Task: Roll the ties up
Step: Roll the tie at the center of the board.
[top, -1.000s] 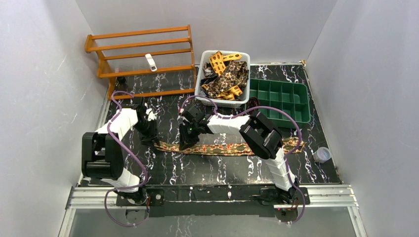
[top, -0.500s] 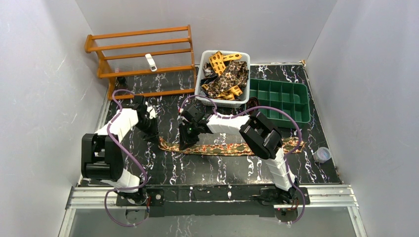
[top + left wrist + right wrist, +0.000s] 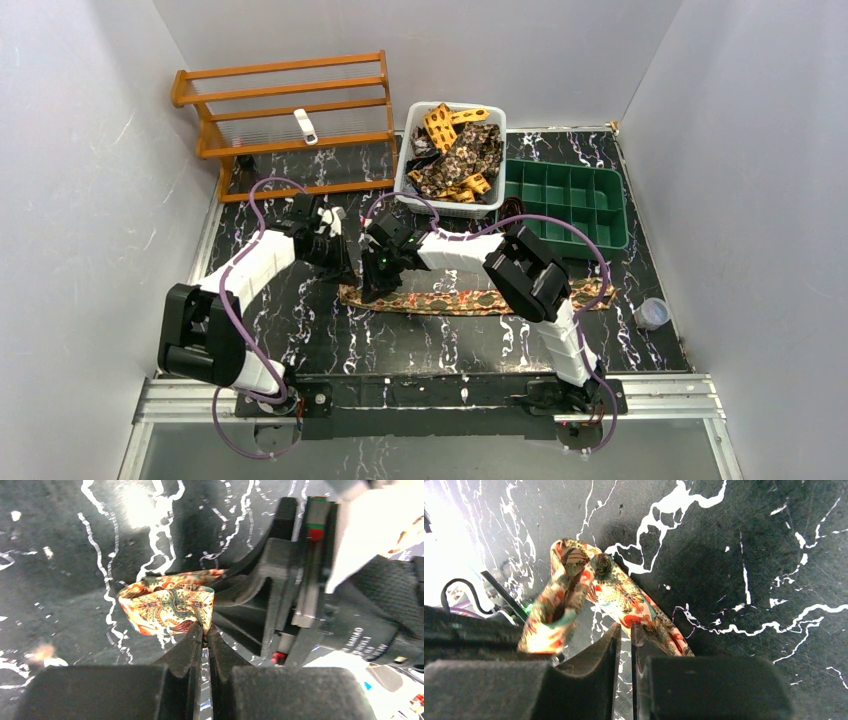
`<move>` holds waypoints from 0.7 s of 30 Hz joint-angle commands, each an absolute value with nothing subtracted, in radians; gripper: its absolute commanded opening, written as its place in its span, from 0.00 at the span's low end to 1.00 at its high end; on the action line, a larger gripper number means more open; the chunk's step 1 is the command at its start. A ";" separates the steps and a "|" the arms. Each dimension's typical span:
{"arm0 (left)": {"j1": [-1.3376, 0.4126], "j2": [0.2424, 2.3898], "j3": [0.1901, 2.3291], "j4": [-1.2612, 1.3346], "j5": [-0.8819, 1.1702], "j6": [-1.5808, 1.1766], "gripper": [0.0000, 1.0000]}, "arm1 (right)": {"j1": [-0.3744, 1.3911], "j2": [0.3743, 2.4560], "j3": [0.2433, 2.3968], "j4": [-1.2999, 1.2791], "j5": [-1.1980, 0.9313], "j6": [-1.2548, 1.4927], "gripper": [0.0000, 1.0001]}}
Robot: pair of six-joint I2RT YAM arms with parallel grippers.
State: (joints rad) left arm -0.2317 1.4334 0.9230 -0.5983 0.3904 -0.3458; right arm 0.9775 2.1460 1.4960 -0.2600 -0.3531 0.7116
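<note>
**Both grippers meet at the tie's left end, where the first turn of the roll is formed**

Overhead view: one patterned tie (image 3: 460, 300) lies flat on the black marbled table (image 3: 420, 345). Its long axis runs left to right, and its far end points right, toward a small cup (image 3: 650, 313). More ties (image 3: 455, 150) sit heaped in a white bin (image 3: 402, 170) behind it. The left gripper (image 3: 345, 275) and the right gripper (image 3: 372, 288) crowd together over the tie's left end, just beside each other.

Left wrist view: the left gripper (image 3: 202, 629) has its jaws closed tight on the lower corner of a small loop of tie (image 3: 167, 602), the end folded back on itself. The right gripper's black body (image 3: 300, 595) stands close on the right.

Right wrist view: the loop (image 3: 561, 595) stands up at the left, and the flat band of the tie runs from it down and right along the table. The right gripper (image 3: 623, 630) shows only a thin slit between its jaws, right at the band. You cannot tell whether cloth is caught in that slit.

To do this step well, keep the loop's edges square with the band so the coil does not cone. Turn it along the long axis, toward the right. Keep the flat band pinned close to the loop so it does not drag. Watch the clearance between the two sets of fingers.
</note>
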 commanded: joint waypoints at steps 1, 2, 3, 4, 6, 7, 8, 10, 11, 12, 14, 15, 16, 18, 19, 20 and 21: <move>-0.256 1.363 0.891 -0.506 0.471 -0.427 0.00 | 0.978 2.104 1.474 -0.211 -0.343 0.732 0.22; -0.260 1.364 0.885 -0.496 0.476 -0.430 0.00 | 0.976 2.101 1.475 -0.212 -0.359 0.734 0.22; -0.265 1.363 0.882 -0.489 0.476 -0.432 0.00 | 0.976 2.096 1.472 -0.211 -0.369 0.737 0.22; -0.270 1.361 0.876 -0.485 0.473 -0.433 0.00 | 0.976 2.089 1.463 -0.202 -0.375 0.738 0.22; -0.276 1.358 0.867 -0.481 0.467 -0.433 0.00 | 0.974 2.067 1.448 -0.195 -0.378 0.746 0.22; -0.279 1.355 0.863 -0.480 0.467 -0.433 0.00 | 0.972 2.052 1.436 -0.193 -0.368 0.751 0.22; -0.283 1.349 0.858 -0.476 0.467 -0.433 0.00 | 0.970 2.028 1.421 -0.186 -0.354 0.757 0.22; -0.287 1.338 0.845 -0.468 0.460 -0.437 0.00 | 0.964 1.978 1.373 -0.159 -0.327 0.769 0.22; -0.287 1.336 0.838 -0.462 0.463 -0.438 0.00 | 0.960 1.953 1.353 -0.150 -0.317 0.779 0.22; -0.288 1.336 0.833 -0.454 0.467 -0.439 0.00 | 0.953 1.928 1.331 -0.148 -0.305 0.787 0.22; -0.296 1.340 0.829 -0.443 0.473 -0.441 0.00 | 0.941 1.869 1.276 -0.137 -0.264 0.797 0.23; -0.299 1.343 0.827 -0.434 0.476 -0.440 0.00 | 0.936 1.841 1.248 -0.136 -0.234 0.807 0.23; -0.308 1.345 0.826 -0.425 0.479 -0.441 0.00 | 0.929 1.813 1.218 -0.133 -0.214 0.816 0.23; -0.324 1.356 0.823 -0.410 0.485 -0.439 0.00 | 0.915 1.762 1.162 -0.129 -0.178 0.832 0.24; -0.333 1.368 0.822 -0.405 0.486 -0.438 0.00 | 0.911 1.736 1.134 -0.124 -0.158 0.836 0.24; -0.344 1.384 0.821 -0.403 0.490 -0.434 0.00 | 0.905 1.707 1.111 -0.119 -0.137 0.840 0.25; -0.354 1.403 0.821 -0.405 0.491 -0.431 0.00 | 0.902 1.686 1.092 -0.119 -0.119 0.841 0.25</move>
State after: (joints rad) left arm -0.3180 1.3739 0.8371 -0.4191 0.4580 -0.4389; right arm 0.9222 1.7798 1.1656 -0.1493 -0.2310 0.8074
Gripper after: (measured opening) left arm 0.023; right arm 0.242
